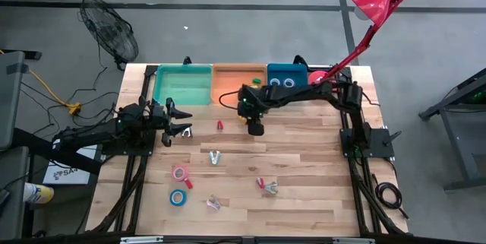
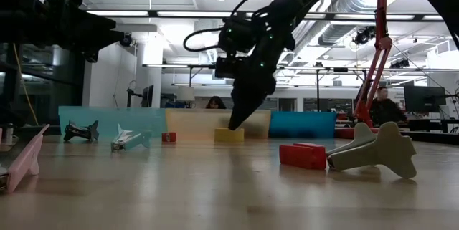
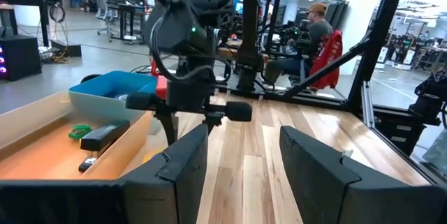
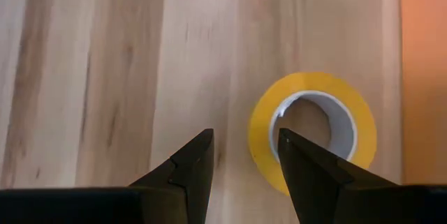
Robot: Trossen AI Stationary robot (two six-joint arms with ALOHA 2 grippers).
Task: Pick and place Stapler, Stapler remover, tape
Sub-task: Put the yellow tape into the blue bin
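With stapler (image 3: 105, 137) already binned in orange tray (image 3: 42, 123), right pincer (image 4: 243, 155) hovering unclenched beside yellow tape (image 4: 312, 130) on tabletop (image 1: 304, 160), left pincer (image 3: 241, 155) idle, released; other rolls, removers left.

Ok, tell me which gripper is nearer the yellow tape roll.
Right. The right gripper hangs just above the yellow tape roll, fingers open beside its rim. The left gripper sits farther off, near the table's left edge.

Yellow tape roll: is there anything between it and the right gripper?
Nothing visible. The right gripper hangs open just above the yellow tape roll, lying flat on the table; one finger is over the roll's edge, the other over bare wood beside it.
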